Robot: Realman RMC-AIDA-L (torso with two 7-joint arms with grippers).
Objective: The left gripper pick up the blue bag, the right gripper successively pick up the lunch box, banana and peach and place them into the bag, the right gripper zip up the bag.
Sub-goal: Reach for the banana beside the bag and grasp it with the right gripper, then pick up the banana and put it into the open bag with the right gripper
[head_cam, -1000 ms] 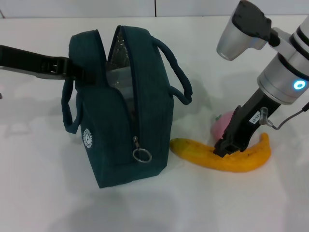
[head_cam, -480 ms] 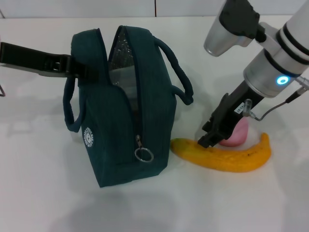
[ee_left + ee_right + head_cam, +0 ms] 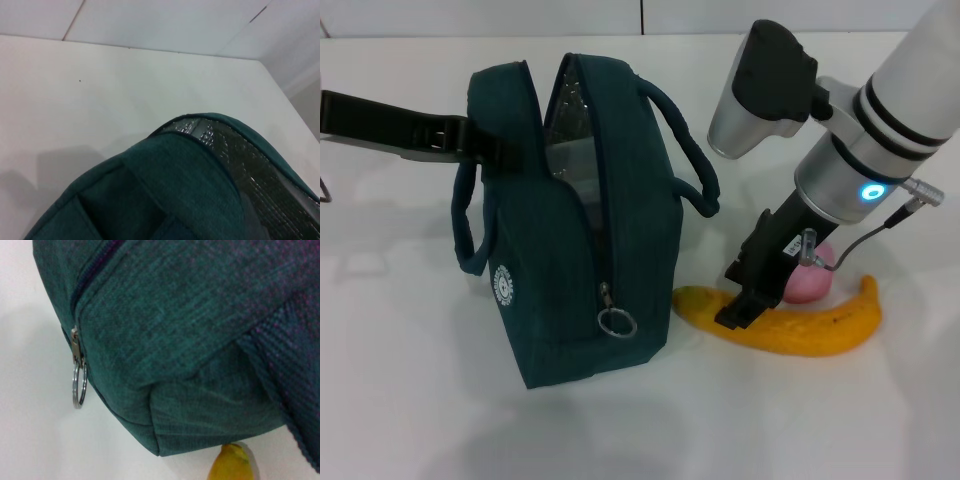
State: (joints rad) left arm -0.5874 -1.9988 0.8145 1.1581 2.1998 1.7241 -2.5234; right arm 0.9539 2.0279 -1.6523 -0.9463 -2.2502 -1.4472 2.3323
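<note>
The left gripper (image 3: pixel 470 140) is reaching in from the left and pinching the near handle of the blue bag (image 3: pixel 575 230), which is standing upright on the white table (image 3: pixel 410 400) with its top gaping open, silver lining (image 3: pixel 250 165) showing and the zipper ring (image 3: pixel 615 322) hanging at its front end. The right gripper (image 3: pixel 738 308) is pointing down onto the left part of the banana (image 3: pixel 800 330) lying just right of the bag, though I cannot tell whether its fingers are spread or pressed together. The peach (image 3: pixel 807 282) is sitting just behind the banana, partly hidden by that gripper.
</note>
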